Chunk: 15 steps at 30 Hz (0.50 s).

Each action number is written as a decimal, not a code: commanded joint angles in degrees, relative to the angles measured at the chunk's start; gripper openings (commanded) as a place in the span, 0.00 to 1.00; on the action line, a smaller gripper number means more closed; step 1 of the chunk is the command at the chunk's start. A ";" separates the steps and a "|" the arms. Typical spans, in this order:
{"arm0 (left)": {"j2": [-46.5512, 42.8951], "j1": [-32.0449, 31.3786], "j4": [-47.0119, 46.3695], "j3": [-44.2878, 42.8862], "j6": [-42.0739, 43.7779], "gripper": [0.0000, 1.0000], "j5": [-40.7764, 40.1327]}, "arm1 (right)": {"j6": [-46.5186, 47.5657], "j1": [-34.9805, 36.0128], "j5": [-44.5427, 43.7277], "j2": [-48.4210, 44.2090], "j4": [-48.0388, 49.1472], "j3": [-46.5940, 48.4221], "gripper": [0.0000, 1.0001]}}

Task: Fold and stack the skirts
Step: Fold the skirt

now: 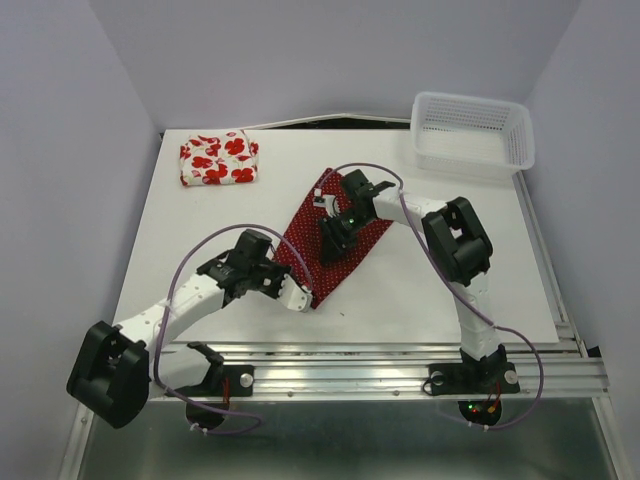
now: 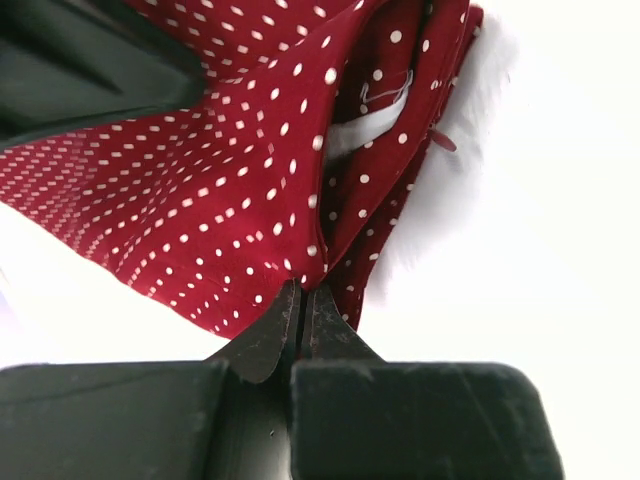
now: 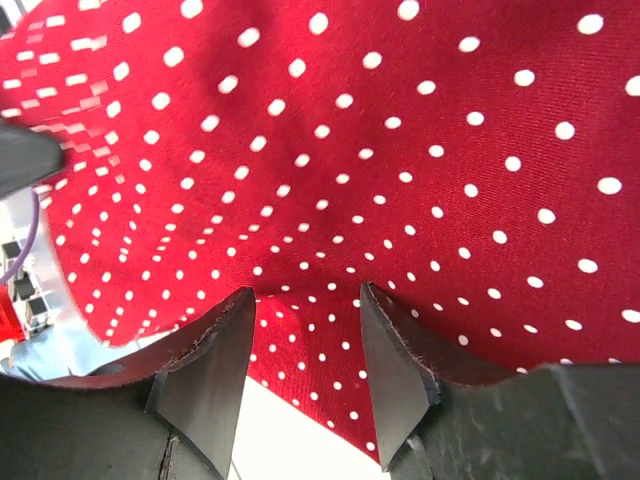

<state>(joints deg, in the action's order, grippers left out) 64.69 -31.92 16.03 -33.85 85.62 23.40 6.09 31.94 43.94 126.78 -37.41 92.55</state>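
The dark red skirt with tiny white dots [image 1: 300,232] lies as a long folded strip in the middle of the table. My left gripper [image 1: 303,297] is shut on its near corner; in the left wrist view the fingers [image 2: 303,292] pinch the cloth's edge [image 2: 230,180]. My right gripper [image 1: 329,248] is open and pressed down on the middle of the strip; in the right wrist view its gripper [image 3: 305,295] has the dotted cloth [image 3: 400,150] between the spread jaws. The white skirt with red flowers [image 1: 218,158] lies folded at the back left.
A white plastic lattice basket [image 1: 472,150] stands at the back right corner. Grey walls close in the table on three sides. A metal rail [image 1: 380,360] runs along the near edge by the arm bases.
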 commanded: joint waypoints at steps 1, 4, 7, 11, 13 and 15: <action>-2.54 -0.33 9.70 -2.27 -2.39 0.00 2.88 | 4.01 0.22 -7.03 0.58 -2.32 -2.11 0.53; -2.90 -0.33 10.08 -1.67 -3.44 0.00 2.36 | 4.11 0.22 -7.03 -0.13 -2.58 -2.64 0.53; -2.90 -0.33 6.92 -0.44 -4.85 0.23 1.30 | 4.46 0.22 -7.56 -0.04 -2.58 -2.73 0.52; -5.00 -0.51 5.86 2.20 -0.65 0.45 2.17 | 5.34 0.22 -8.87 0.74 -3.11 -2.47 0.53; -5.80 -0.86 5.41 2.73 0.94 0.54 3.23 | 5.86 0.22 -9.14 1.10 -3.72 -2.20 0.53; -5.71 -2.44 5.15 3.43 2.27 0.57 3.24 | 5.95 0.22 -9.31 1.36 -3.81 -2.03 0.53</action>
<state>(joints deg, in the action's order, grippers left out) 60.55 -32.53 21.08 -31.68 84.71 24.27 8.82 31.94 43.46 126.08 -37.74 91.88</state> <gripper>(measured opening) 0.564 0.523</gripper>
